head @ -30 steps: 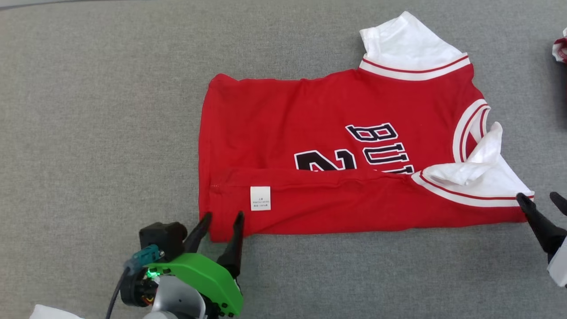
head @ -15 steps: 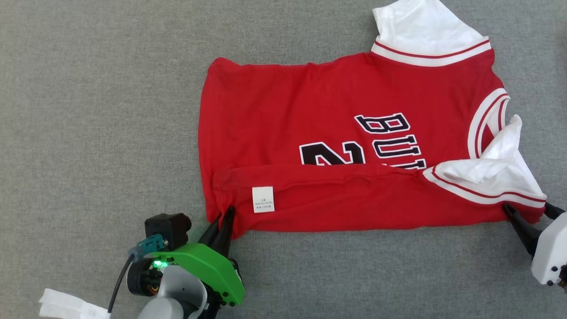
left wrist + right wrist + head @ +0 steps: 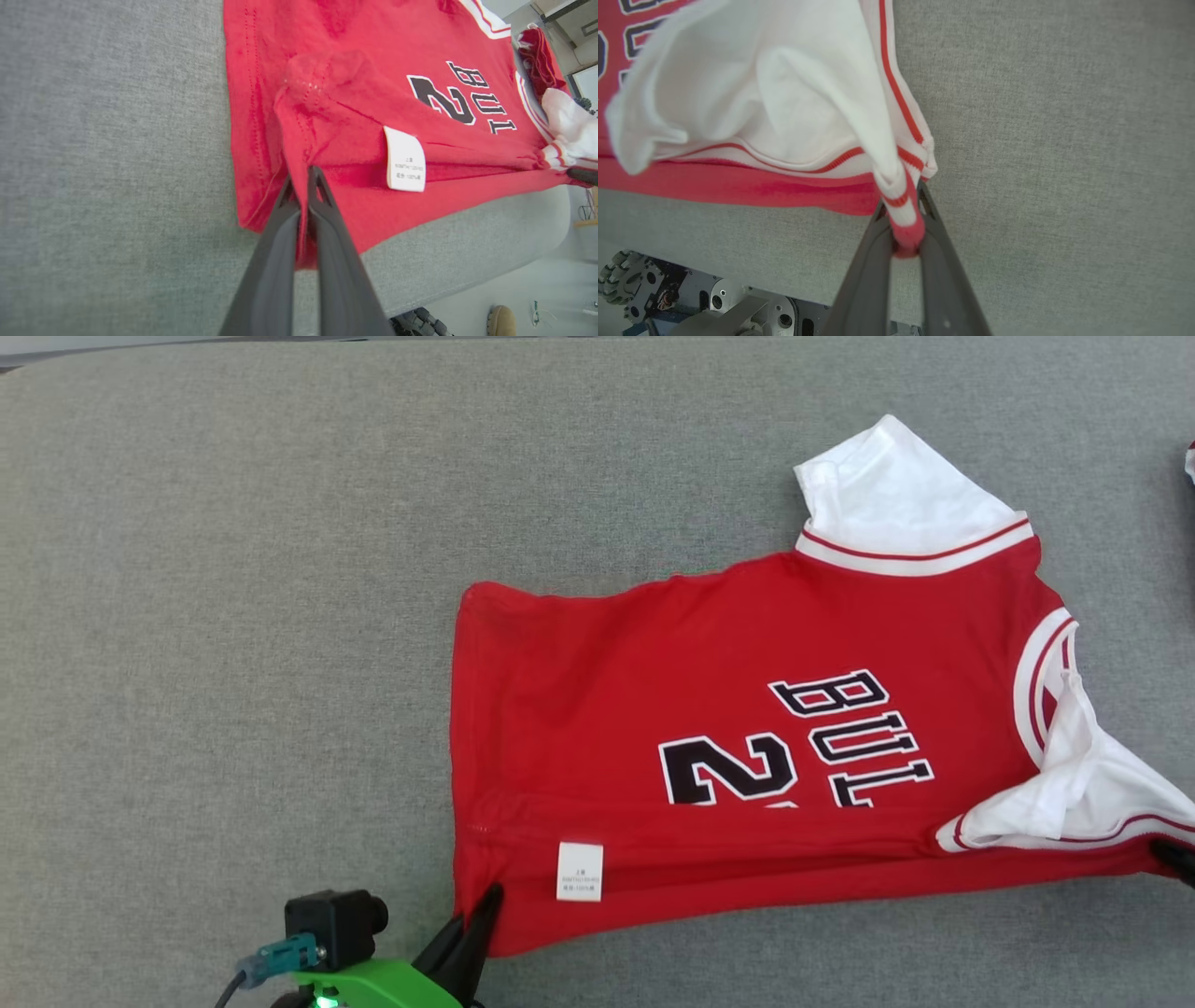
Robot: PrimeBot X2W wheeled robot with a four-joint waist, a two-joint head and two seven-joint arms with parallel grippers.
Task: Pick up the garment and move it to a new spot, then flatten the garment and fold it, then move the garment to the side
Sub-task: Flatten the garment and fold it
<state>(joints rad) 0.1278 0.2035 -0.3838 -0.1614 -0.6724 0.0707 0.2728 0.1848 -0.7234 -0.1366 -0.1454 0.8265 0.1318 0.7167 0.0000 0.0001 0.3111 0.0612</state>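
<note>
Left fingers were spread a second ago, now they're pinching the near hem corner of the red jersey, right by the white label. Right fingers are clamped on the striped sleeve corner at the other end. Near edge is stretched between them, and the rest lies on the grey table.

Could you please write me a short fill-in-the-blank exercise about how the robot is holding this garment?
The garment is mostly ____ in colour.
The left hand is shut on the hem near a care label coloured ____.
The right hand grips the edge by the white ____.
The black digit showing on it is ____.
Missing words: red; white; sleeve; 2.
</note>
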